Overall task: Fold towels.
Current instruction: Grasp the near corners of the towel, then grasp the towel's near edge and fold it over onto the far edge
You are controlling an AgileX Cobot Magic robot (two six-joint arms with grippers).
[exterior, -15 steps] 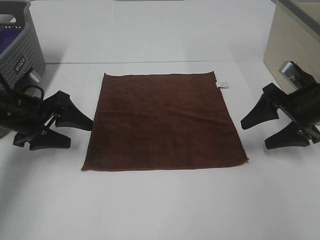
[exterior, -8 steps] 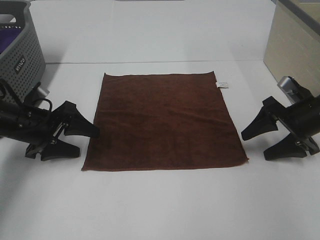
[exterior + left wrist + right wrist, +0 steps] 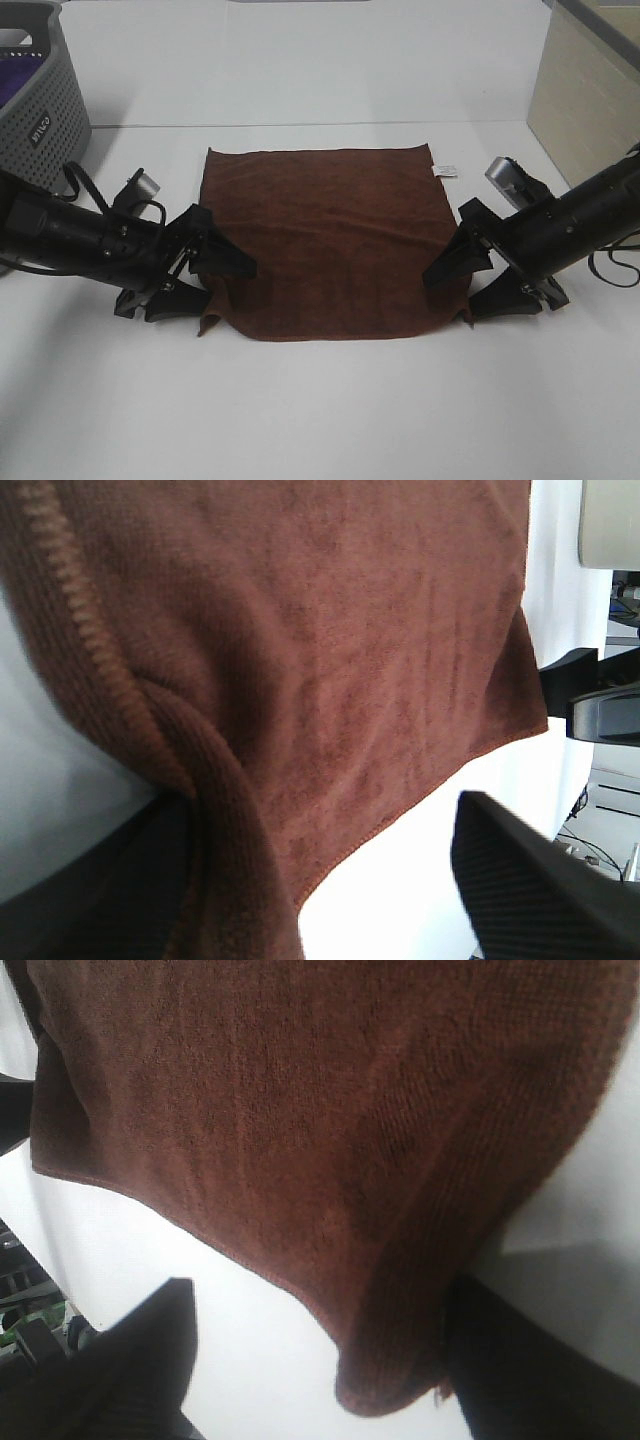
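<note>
The dark reddish-brown towel lies flat on the white table, its small white tag at the far right corner. My left gripper is open, its jaws straddling the towel's near left corner, which is bunched up against one finger. My right gripper is open, its jaws straddling the near right corner, which is pushed inward and curled by one finger. The wrist views show the towel filling the gap between the spread fingers.
A grey perforated basket holding a purple cloth stands at the far left. A beige box stands at the far right. The white table stretches in front of the towel.
Both grippers have moved inward from beside the towel onto its near corners. The two near corners are pushed in and rumpled, so the near edge looks shorter.
</note>
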